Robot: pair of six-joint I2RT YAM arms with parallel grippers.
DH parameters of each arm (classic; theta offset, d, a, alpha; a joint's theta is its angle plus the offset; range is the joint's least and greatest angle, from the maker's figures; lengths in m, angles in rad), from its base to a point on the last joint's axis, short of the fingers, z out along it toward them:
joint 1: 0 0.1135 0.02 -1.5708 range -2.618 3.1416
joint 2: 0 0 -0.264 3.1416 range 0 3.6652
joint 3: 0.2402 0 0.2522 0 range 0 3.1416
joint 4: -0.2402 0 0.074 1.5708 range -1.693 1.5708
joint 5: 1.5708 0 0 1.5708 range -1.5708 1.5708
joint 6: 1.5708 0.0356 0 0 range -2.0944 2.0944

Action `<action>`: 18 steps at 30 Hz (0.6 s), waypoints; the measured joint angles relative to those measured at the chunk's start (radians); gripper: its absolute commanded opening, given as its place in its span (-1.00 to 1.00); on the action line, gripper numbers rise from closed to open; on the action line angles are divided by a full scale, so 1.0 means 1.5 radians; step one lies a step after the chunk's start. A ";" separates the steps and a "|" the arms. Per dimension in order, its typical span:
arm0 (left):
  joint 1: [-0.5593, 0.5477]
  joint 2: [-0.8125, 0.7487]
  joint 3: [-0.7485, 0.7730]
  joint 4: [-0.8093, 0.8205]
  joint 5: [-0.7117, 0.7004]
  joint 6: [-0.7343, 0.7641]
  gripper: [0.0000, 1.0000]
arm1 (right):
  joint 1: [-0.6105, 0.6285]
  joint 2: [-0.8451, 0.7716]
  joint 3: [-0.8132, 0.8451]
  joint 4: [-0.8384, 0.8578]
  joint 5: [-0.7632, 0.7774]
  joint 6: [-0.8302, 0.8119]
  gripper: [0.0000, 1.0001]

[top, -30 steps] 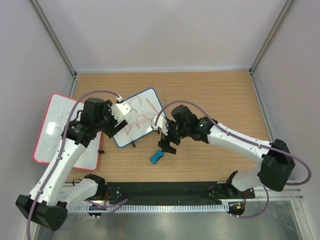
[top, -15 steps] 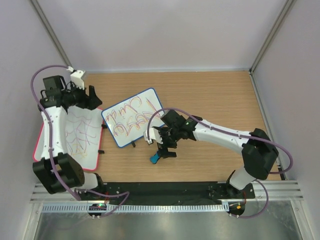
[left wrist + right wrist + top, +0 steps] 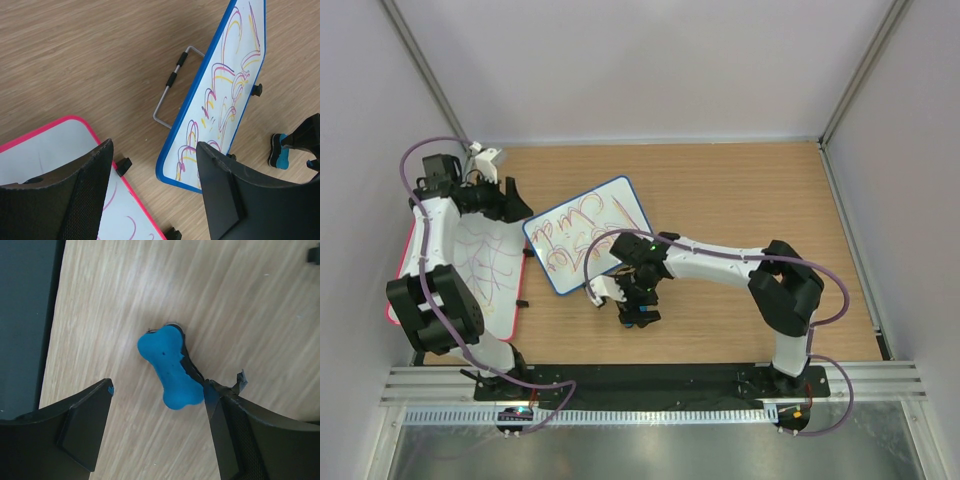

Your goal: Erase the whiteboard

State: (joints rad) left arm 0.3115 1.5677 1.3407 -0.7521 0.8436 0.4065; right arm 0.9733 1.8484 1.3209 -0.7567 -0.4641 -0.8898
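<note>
Right gripper (image 3: 157, 386) hangs low over the near-centre of the table (image 3: 750, 200), jaws released and straddling a blue bone-shaped eraser (image 3: 169, 366). The eraser lies flat on the wood. In the right wrist view one finger (image 3: 235, 420) meets the dark underside edge of the eraser, while the other finger stands clear of it with bare wood between. The eraser is not clamped.

Just beyond this gripper is the whiteboard (image 3: 588, 236), left of centre on the table. Its dark blue frame runs diagonally from near-left to far-right. It is propped at a tilt on a wire stand (image 3: 172, 80) and small black feet (image 3: 257, 90). Its face carries purple, red and orange scribbles.

A larger pink-framed board (image 3: 485, 270) lies flat along the left edge of the table, marked with purple lines.

Left gripper (image 3: 154, 147) is at the far left, above the far end of the pink-framed board and left of the whiteboard. Its jaws are spread and hold nothing.
</note>
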 measured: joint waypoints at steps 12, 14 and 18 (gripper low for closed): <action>0.002 0.017 0.000 0.000 0.000 0.035 0.35 | 0.039 0.042 0.001 0.047 0.071 0.040 0.43; 0.003 0.019 0.000 0.000 -0.003 0.038 0.35 | 0.039 0.056 0.005 0.050 0.080 0.044 0.41; 0.004 0.019 0.000 0.000 -0.004 0.048 0.35 | 0.040 0.067 0.013 0.052 0.089 0.050 0.26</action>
State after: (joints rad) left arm 0.3172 1.5963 1.3407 -0.7525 0.8379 0.4782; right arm 1.0332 1.9488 1.3411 -0.6781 -0.3305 -0.8154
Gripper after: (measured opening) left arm 0.678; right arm 0.669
